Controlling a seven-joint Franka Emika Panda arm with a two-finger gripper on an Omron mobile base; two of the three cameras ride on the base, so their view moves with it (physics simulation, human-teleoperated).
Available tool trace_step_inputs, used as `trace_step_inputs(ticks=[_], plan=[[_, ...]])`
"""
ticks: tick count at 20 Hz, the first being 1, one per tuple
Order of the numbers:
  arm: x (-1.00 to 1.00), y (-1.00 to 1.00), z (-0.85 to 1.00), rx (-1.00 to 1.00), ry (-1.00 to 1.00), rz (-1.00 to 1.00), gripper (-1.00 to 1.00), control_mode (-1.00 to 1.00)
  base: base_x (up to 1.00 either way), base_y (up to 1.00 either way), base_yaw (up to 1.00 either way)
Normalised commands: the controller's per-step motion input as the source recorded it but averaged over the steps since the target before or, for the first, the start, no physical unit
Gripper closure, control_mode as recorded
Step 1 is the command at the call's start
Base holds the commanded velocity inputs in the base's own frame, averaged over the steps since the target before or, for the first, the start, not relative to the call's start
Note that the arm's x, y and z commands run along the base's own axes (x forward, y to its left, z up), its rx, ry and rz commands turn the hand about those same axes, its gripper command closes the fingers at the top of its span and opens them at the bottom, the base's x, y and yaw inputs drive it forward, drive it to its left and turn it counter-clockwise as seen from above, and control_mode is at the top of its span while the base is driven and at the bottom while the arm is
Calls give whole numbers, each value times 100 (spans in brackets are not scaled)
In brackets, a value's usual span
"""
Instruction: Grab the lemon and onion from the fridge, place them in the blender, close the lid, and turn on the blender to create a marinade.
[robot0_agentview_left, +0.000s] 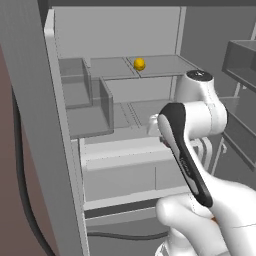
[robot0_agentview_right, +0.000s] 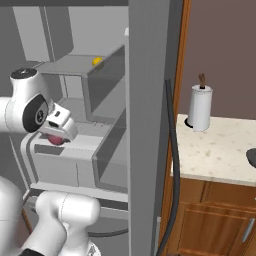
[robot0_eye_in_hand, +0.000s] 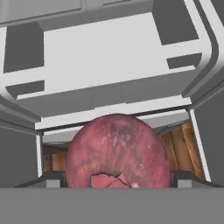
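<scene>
Standing open, the fridge (robot0_agentview_left: 60, 125) shows pale shelves; the lemon (robot0_agentview_left: 139, 64) sits far on an upper one. The gripper (robot0_agentview_right: 56, 136) apparently clasps the onion (robot0_eye_in_hand: 117, 152), lower and nearer.

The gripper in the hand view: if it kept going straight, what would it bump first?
Probably nothing new: the round reddish-pink onion already sits between the gripper's fingertips. Past it, likely the pale grey fridge shelf, though depth is hard to judge.
</scene>
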Motion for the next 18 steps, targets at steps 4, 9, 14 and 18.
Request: trace_step_inputs(ticks=[4, 9, 14, 18], plan=[[0, 1, -11, 0, 11, 0, 100, -100, 0, 0, 0], [-62, 0, 0, 0, -1, 0, 100, -100, 0, 0, 0], [0, 0, 0, 0, 0, 0, 100, 100, -100, 0, -8], [0, 0, 0, 0, 0, 0, 100, 100, -100, 0, -25]])
